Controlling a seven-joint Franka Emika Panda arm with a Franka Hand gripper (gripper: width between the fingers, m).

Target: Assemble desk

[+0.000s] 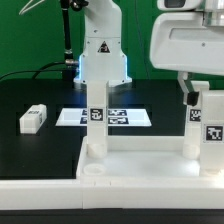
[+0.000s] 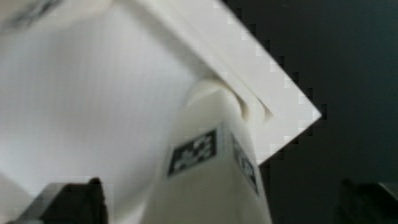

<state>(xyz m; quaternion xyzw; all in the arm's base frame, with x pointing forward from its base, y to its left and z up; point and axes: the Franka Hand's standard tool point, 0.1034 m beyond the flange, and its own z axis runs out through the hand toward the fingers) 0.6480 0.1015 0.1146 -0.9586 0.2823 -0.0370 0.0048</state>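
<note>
The white tabletop (image 1: 140,165) lies at the front with its rim up. One tagged leg (image 1: 97,118) stands upright in its corner socket on the exterior view's left. Two more legs (image 1: 191,130) (image 1: 213,135) stand on the right. My gripper (image 1: 198,98) hangs right over those. In the wrist view a tagged leg (image 2: 210,160) rises from a corner socket of the tabletop (image 2: 107,100). It runs between my dark fingers (image 2: 71,205), with a gap on each side. The gripper (image 2: 222,205) is open and grips nothing. A loose leg (image 1: 34,119) lies on the black table at the left.
The marker board (image 1: 128,117) lies flat behind the tabletop, in front of the arm's white base (image 1: 102,60). A white bar (image 1: 40,188) runs along the front left. Black cables trail over the table at the back left.
</note>
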